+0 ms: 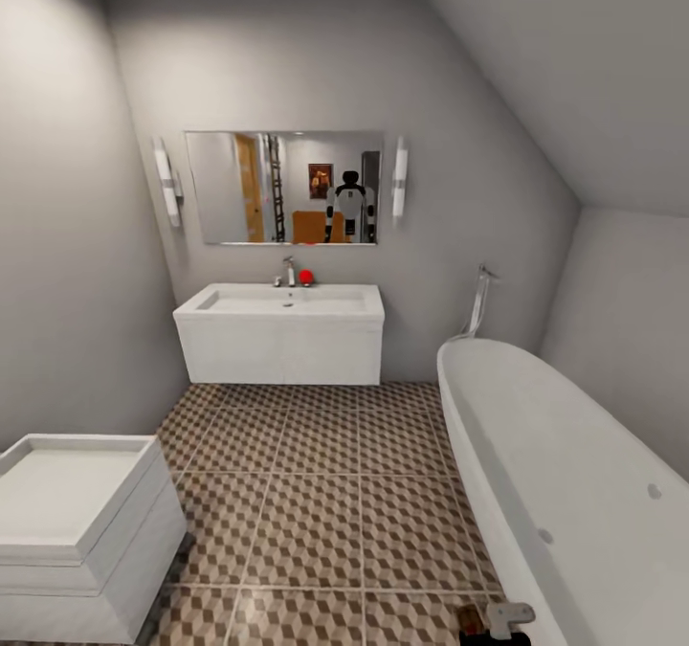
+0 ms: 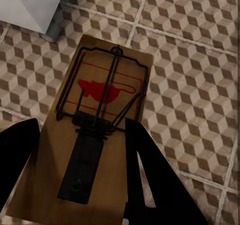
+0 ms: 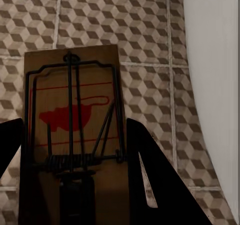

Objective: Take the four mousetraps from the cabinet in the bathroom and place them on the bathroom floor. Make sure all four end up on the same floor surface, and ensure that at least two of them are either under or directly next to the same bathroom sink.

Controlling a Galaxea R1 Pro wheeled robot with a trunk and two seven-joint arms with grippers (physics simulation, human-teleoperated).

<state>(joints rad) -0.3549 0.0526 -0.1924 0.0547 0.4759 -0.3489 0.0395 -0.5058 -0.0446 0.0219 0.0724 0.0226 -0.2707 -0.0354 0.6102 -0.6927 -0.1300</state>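
Nearest, in the left wrist view, the left pincer (image 2: 80, 185) points down at the bathroom floor (image 2: 190, 85), its two dark fingers closed against the sides of one mousetrap (image 2: 95, 130), a brown board with black wire and a red mouse print. In the right wrist view the right pincer (image 3: 75, 185) likewise clamps a second mousetrap (image 3: 75, 135) above the tiles, with the white tub (image 3: 215, 85) along the right edge. That makes two traps visible, one per pincer.

In the head view, open patterned floor runs up the middle between a white box-shaped unit (image 1: 77, 531) at lower left and the tub at right. Farthest, centre frame, one bathroom sink (image 1: 282, 306) stands against the back wall beneath a mirror (image 1: 283, 187).
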